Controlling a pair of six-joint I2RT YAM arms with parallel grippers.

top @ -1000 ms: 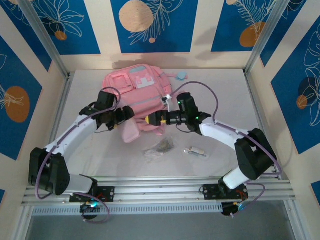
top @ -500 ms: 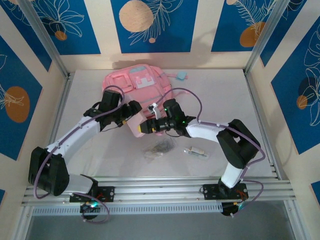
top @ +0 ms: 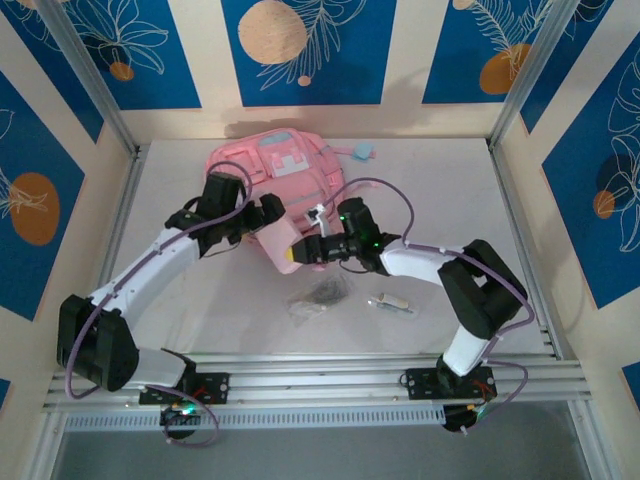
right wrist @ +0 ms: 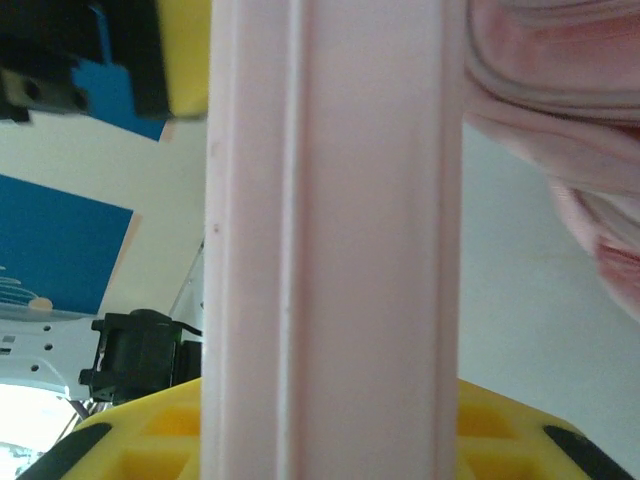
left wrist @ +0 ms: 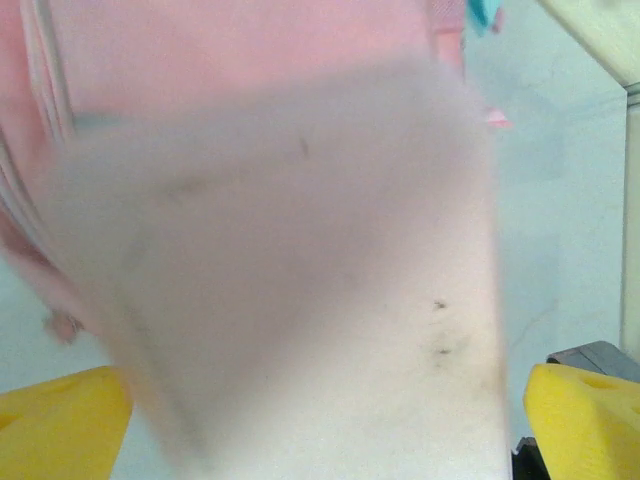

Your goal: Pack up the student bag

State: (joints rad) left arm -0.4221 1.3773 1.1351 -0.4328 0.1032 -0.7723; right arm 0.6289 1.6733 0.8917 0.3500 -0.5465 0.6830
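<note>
Two grippers are flanking the pink pencil case [top: 275,238], just in front of the student bag [top: 272,165], which is lying at the back centre of the table [top: 450,200]. The right gripper [top: 298,252] is pinching the case edge-on between its yellow pads [right wrist: 185,50]. The left gripper [top: 262,215] is holding its fingers [left wrist: 60,420] spread wide on either side of it.

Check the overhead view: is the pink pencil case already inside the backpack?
No, the pink pencil case is outside the backpack, on its near side.
</note>
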